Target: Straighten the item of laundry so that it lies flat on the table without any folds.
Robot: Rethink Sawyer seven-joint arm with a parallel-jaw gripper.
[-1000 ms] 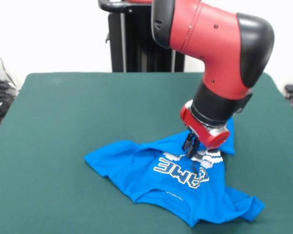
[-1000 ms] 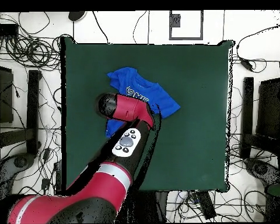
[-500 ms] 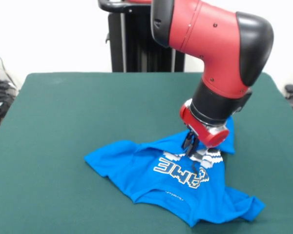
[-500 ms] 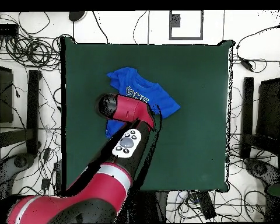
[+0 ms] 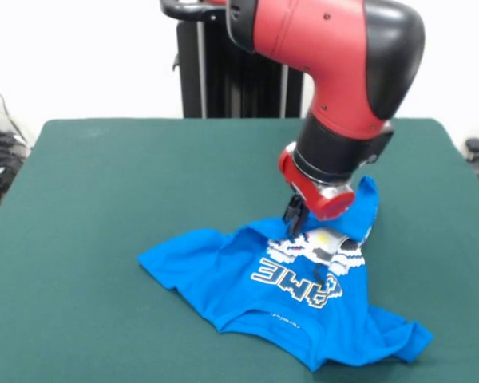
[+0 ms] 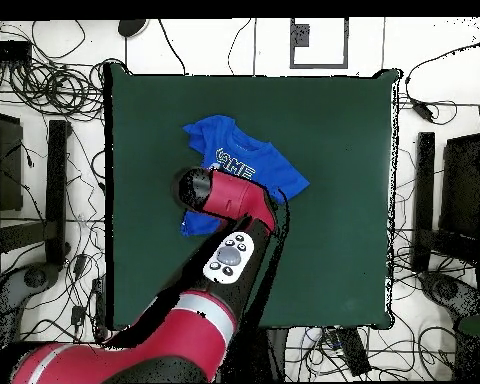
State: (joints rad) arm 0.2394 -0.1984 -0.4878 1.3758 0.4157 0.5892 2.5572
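Note:
The item of laundry (image 5: 223, 275), a bright blue T-shirt with white lettering and a pixel print, lies crumpled near the front of the table (image 5: 104, 183). Its far part is folded over and raised off the felt. My gripper (image 5: 294, 221) is shut on that raised fold, just above the print. One sleeve points left and flat; the other sleeve at the front right is bunched. From overhead the shirt (image 6: 216, 132) sits about midway across the table (image 6: 334, 200), and the arm (image 6: 224, 200) hides the gripper and the shirt's near part.
Cables and stands (image 6: 44, 120) ring the table on the floor. The black pedestal (image 5: 223, 72) rises behind the far edge. Broad green felt (image 5: 80, 303) lies left of the shirt.
The gripper has risen and shifted left and away from the front edge, pulling the folded fabric up with it. More of the pixel print shows now.

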